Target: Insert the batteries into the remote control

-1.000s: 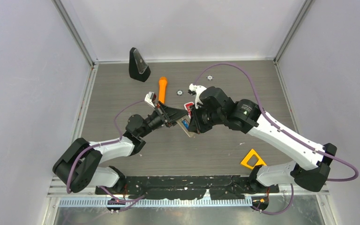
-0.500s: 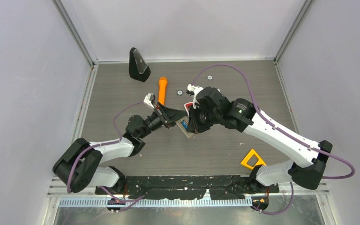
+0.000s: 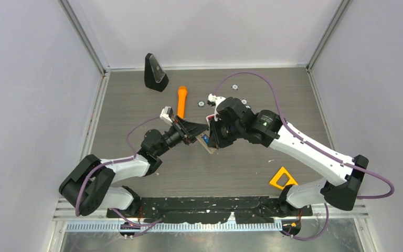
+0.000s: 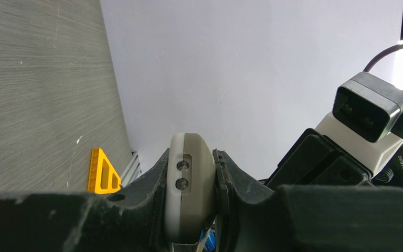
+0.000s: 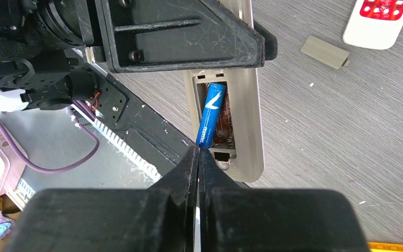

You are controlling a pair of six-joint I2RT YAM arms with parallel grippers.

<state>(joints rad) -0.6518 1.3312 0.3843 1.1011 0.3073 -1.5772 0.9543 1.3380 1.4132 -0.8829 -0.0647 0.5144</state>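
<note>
The left gripper [image 4: 191, 210] is clamped on the grey remote [image 5: 247, 126], one finger on each side; the blue battery [image 5: 210, 114] lies tilted in the remote's open slot; the right gripper [image 5: 198, 157] has its fingers pressed together, tips touching the battery's near end.
</note>
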